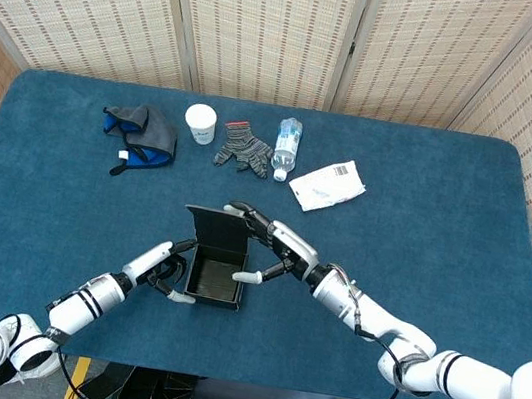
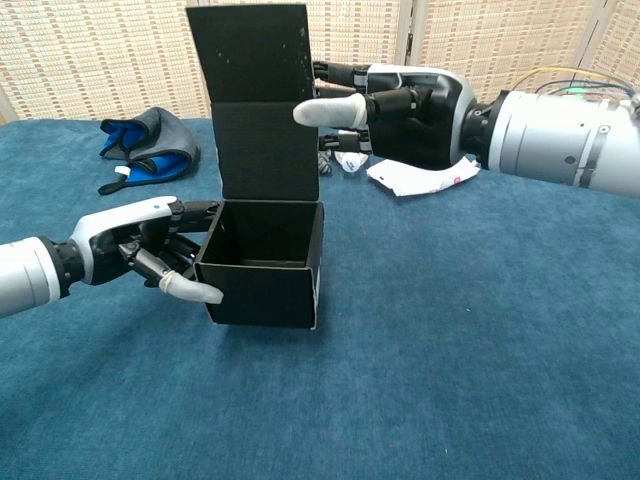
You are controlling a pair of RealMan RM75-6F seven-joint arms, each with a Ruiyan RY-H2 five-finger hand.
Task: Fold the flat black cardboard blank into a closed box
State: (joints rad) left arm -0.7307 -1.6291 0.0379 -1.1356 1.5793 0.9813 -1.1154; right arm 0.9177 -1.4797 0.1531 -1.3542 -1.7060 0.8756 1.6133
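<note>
Your left hand [image 2: 135, 252] clasps the box [image 2: 262, 262] at its left wall, mid-table; it looks light, thin and easily creased. Your right hand [image 2: 395, 100], fingers behind the upright lid [image 2: 255, 95], should press along the fold

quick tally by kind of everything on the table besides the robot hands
black cardboard box: 1
paper cup: 1
water bottle: 1
knit glove: 1
blue and grey cloth item: 1
white packet: 1
Total: 6
</note>
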